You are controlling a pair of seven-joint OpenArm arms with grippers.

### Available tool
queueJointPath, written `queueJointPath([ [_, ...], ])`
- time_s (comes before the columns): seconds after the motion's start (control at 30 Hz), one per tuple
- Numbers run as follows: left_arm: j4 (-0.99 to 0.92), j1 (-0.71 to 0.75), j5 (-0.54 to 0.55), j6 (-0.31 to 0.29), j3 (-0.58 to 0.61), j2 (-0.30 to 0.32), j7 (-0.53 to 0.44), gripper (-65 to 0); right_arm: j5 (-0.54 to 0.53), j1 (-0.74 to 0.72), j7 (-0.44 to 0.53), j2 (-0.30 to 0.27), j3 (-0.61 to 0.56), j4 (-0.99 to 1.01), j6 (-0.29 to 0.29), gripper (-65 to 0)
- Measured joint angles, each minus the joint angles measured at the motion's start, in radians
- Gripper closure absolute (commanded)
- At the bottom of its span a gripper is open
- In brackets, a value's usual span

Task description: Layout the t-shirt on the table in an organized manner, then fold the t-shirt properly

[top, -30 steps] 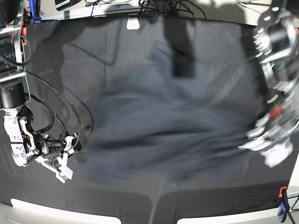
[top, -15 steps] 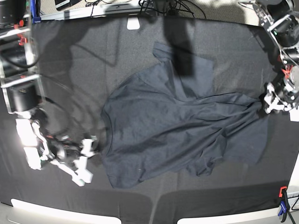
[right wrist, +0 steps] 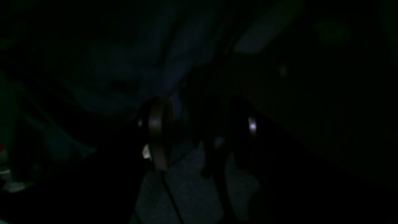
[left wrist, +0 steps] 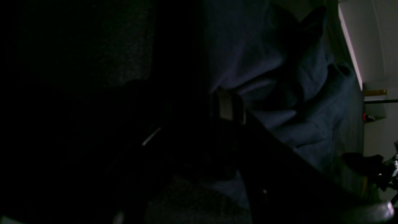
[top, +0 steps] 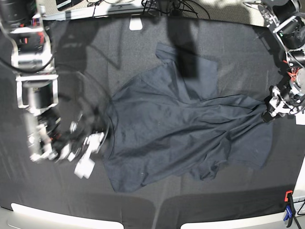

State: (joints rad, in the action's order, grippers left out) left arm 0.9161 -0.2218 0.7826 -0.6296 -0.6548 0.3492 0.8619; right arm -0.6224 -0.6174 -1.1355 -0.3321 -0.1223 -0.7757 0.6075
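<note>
The dark charcoal t-shirt lies spread but wrinkled across the middle of the black table. One sleeve points toward the back edge. My left gripper is at the shirt's right edge, and the fabric bunches into it; it is part open at that edge. The left wrist view is dark, showing one finger pad against folds of the shirt. My right gripper is blurred, just left of the shirt's left edge. In the right wrist view its fingers stand apart, so the right gripper is open and empty.
A white tag sits at the table's back edge, with cables behind it. An orange-and-blue clamp grips the front right edge. White corner pieces line the front edge.
The right arm has swung up and right toward the shirt's left edge. The left gripper stays at the right edge. The shirt, blurred a second ago, now lies still.
</note>
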Motion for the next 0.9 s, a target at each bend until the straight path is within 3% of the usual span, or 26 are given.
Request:
queueJointPath([
  [0.13,0.0,0.0,0.0,0.0,0.0,0.0,0.0,-15.3,0.055,-0.012,0.008,0.018,0.001,0.024,-0.04,-28.6],
  [0.37,0.0,0.0,0.0,0.0,0.0,0.0,0.0,-15.3,0.098,-0.013,0.01,0.07,0.006,0.041,-0.041,-28.4],
  [0.47,0.0,0.0,0.0,0.0,0.0,0.0,0.0,-15.3,0.164,-0.019,0.011,0.106,0.006,0.041,-0.045,-28.2],
  [0.67,0.0,0.0,0.0,0.0,0.0,0.0,0.0,-15.3,0.166,-0.018,0.015,0.153,0.006,0.04,-0.052,-16.8],
  [0.77,0.0,0.0,0.0,0.0,0.0,0.0,0.0,-15.2,0.172,-0.014,0.014,0.167,0.005,0.041,-0.053,-0.1],
  [0.9,0.0,0.0,-0.021,0.0,0.0,0.0,0.0,-14.9,0.233,-0.015,0.013,0.17,0.006,0.041,-0.051,0.0],
])
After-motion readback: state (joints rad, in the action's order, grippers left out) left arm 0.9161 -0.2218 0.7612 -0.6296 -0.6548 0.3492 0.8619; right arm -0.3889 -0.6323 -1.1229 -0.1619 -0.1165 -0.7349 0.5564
